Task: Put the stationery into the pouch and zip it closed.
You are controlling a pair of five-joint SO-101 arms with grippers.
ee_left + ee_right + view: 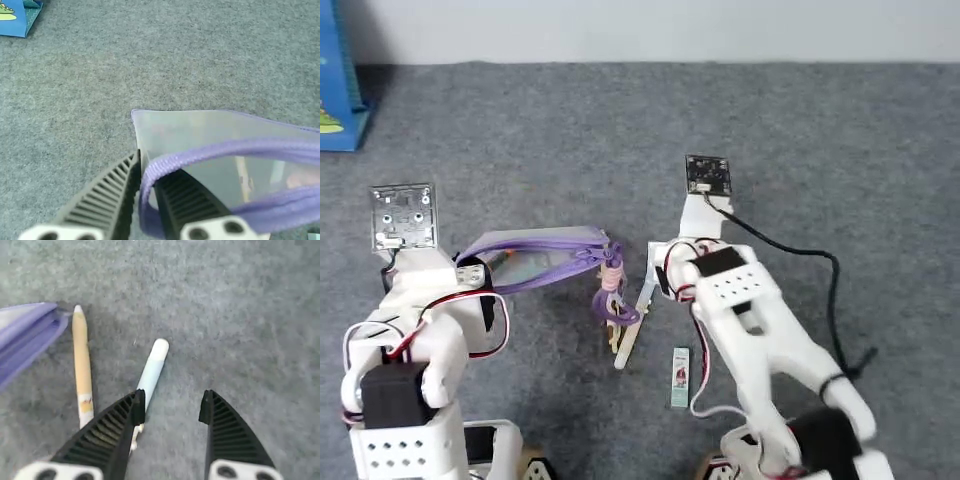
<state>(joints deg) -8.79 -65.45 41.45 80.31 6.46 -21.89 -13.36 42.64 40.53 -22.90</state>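
High view: fixed overhead and set back, looking down on the grey table [820,130]; left arm [420,330] and right arm [750,310] enter at the lower edge.
Left wrist view: rides the left arm, sighting along the left gripper [146,170] — very close on the pouch [210,145].
Right wrist view: rides the right arm, angled down past the right gripper [172,402], close to the surface.
Overlap: pouch in all three; pencil [81,365] and pen [152,367] in the high and right wrist views.

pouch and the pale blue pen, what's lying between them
A tan pencil lies on the grey mat between the pouch and the pale blue pen, its tip close to the pouch's corner. The right wrist view shows this most plainly.
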